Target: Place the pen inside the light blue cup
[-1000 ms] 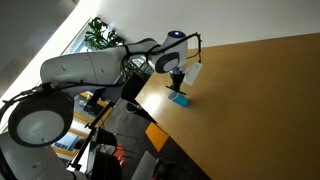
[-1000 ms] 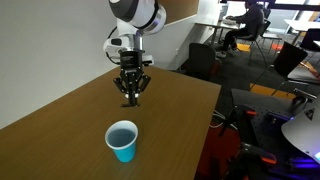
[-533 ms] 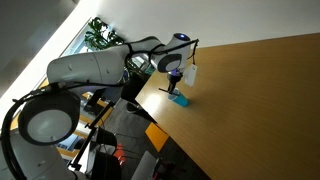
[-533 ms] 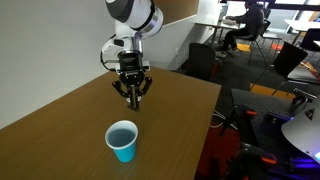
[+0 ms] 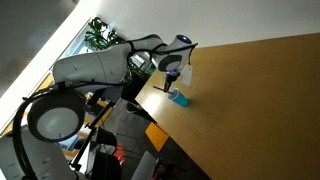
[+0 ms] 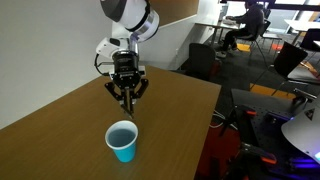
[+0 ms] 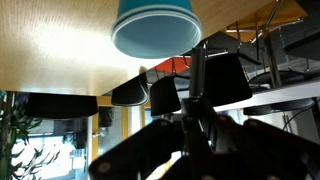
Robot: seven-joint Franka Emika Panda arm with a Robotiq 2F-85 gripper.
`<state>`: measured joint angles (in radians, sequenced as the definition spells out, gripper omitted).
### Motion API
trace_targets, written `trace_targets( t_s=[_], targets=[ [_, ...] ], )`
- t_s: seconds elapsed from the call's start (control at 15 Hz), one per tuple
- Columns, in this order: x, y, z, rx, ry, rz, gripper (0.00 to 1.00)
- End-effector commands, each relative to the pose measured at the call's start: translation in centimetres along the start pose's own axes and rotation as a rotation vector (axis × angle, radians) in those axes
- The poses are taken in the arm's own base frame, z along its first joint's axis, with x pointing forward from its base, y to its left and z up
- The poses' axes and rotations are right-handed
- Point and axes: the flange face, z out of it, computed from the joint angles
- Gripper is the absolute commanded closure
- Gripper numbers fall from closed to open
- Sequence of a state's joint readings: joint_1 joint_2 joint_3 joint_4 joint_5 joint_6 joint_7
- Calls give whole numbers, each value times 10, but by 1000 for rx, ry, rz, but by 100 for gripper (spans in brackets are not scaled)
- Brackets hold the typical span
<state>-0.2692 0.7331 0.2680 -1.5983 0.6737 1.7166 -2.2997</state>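
Exterior view: one arm (image 5: 100, 65) reaches over the wooden surface (image 5: 250, 100). Its end effector (image 5: 172, 84) hangs just above one light blue cup (image 5: 178, 97) near the surface's edge. The pen shows here as a thin dark stick in its grip.

Exterior view: the end effector (image 6: 126, 102) pinches one dark pen (image 6: 128, 108), tilted and tip down, clear of the surface (image 6: 60, 120). It is above and behind the upright cup (image 6: 122, 141). Against a second ago, the end effector stands higher and nearer the cup; the cup is unmoved.

Wrist view: the pen (image 7: 197, 85) runs from the clamped fingers toward the cup (image 7: 155, 28), tip near its side, not inside.
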Motion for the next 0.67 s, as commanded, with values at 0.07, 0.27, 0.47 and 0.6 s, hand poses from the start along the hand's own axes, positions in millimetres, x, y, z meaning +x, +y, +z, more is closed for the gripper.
trace_targets(
  t_s=[0.07,0.27,0.47,0.6],
  targets=[
    [1,13,11,-19,67,-49,97],
    [-1,15,16,-28,83,-90,97],
    [-5,15,18,-23,105,-104,97],
    [-8,14,19,-17,105,-106,97]
  ],
)
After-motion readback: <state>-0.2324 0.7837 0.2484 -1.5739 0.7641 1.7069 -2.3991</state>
